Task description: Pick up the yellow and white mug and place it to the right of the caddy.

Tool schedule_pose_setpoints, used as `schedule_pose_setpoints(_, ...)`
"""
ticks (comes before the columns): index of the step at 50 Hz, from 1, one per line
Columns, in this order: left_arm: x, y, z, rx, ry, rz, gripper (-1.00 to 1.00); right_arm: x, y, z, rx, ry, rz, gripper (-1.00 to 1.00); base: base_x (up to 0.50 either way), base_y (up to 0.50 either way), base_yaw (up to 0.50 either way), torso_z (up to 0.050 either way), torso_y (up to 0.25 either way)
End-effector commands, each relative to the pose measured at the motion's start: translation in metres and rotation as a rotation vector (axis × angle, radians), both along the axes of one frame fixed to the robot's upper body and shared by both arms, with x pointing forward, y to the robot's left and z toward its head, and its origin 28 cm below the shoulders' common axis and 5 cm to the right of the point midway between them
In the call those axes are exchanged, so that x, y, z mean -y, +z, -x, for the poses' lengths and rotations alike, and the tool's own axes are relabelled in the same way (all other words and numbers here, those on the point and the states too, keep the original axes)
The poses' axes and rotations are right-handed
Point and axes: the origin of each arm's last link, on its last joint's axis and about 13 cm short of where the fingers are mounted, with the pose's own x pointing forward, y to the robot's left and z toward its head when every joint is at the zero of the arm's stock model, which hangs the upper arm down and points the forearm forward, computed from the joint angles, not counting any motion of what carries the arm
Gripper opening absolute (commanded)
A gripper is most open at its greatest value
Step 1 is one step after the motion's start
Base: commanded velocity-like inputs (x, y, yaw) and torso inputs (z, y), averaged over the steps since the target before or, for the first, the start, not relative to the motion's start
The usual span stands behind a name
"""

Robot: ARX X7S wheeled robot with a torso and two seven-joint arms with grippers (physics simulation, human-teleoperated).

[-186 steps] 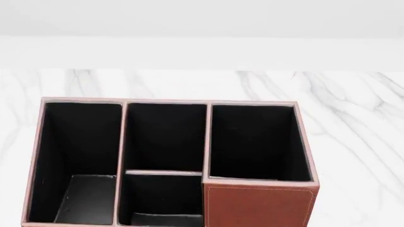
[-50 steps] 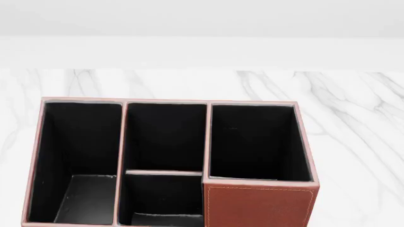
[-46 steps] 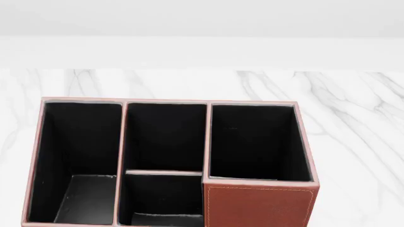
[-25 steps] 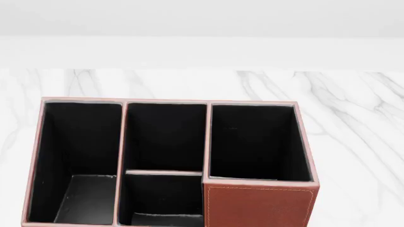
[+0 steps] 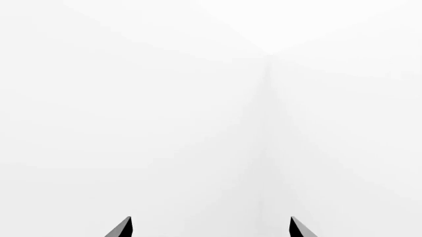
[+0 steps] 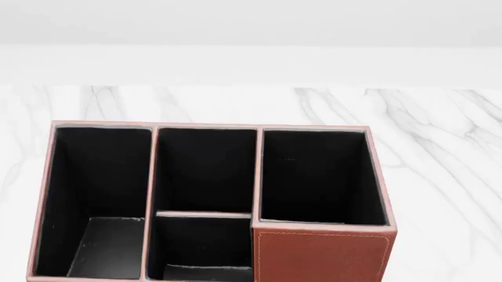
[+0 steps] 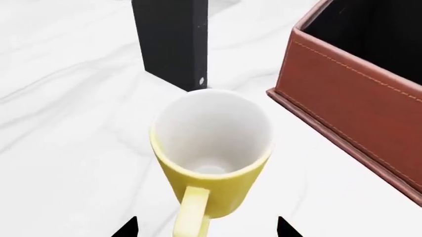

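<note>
The yellow and white mug point(image 7: 211, 148) stands upright on the marble table in the right wrist view, its handle point(image 7: 191, 212) turned toward the camera. My right gripper point(image 7: 205, 228) is open, its two dark tips spread either side of that handle and not touching it. The reddish-brown caddy point(image 7: 349, 98) is close beside the mug. In the head view the caddy point(image 6: 321, 255) fills the lower middle with black-lined compartments; the mug and both arms are out of that view. My left gripper point(image 5: 209, 227) is open, facing blank white with nothing between its tips.
A tall black block point(image 7: 173, 42) stands just beyond the mug, near the caddy's corner. The white marble tabletop point(image 6: 439, 153) runs to the caddy's right and behind it, up to a pale wall.
</note>
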Motion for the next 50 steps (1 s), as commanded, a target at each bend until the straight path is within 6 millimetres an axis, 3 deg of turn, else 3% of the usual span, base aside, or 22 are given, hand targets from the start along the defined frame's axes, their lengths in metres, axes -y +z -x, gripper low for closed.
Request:
schedule_pose_setpoints(1, 0.0, 0.0, 0.0, -0.002, -0.001, -0.002, 1.0, 0.002, -0.004, -0.012, -0.016, -0.023, -0.013, 1.0, 0.0, 0.0, 0.0, 0.0, 0.0)
schedule_pose_setpoints(12, 0.001, 0.0, 0.0, -0.001, -0.003, -0.002, 1.0, -0.007, -0.018, -0.002, -0.01, 0.051, 0.031, 1.0, 0.0, 0.0, 0.0, 0.0, 0.0)
schedule_pose_setpoints(13, 0.001, -0.001, -0.001, -0.001, -0.004, -0.002, 1.0, -0.007, -0.018, -0.002, -0.012, 0.054, 0.029, -1.0, 0.0, 0.0, 0.0, 0.0, 0.0)
schedule_pose_setpoints(36, 0.002, 0.0, -0.004, -0.002, -0.014, -0.011, 1.0, -0.003, -0.011, -0.004, 0.005, 0.029, -0.002, -1.0, 0.0, 0.0, 0.0, 0.0, 0.0)
schedule_pose_setpoints(41, 0.002, 0.0, -0.004, -0.004, -0.014, -0.009, 1.0, -0.001, 0.0, -0.002, 0.048, 0.016, -0.023, -1.0, 0.0, 0.0, 0.0, 0.0, 0.0)
schedule_pose_setpoints(50, 0.003, 0.0, -0.005, -0.005, -0.016, -0.009, 1.0, 0.005, 0.048, 0.011, 0.263, -0.052, -0.089, -1.0, 0.0, 0.0, 0.0, 0.0, 0.001)
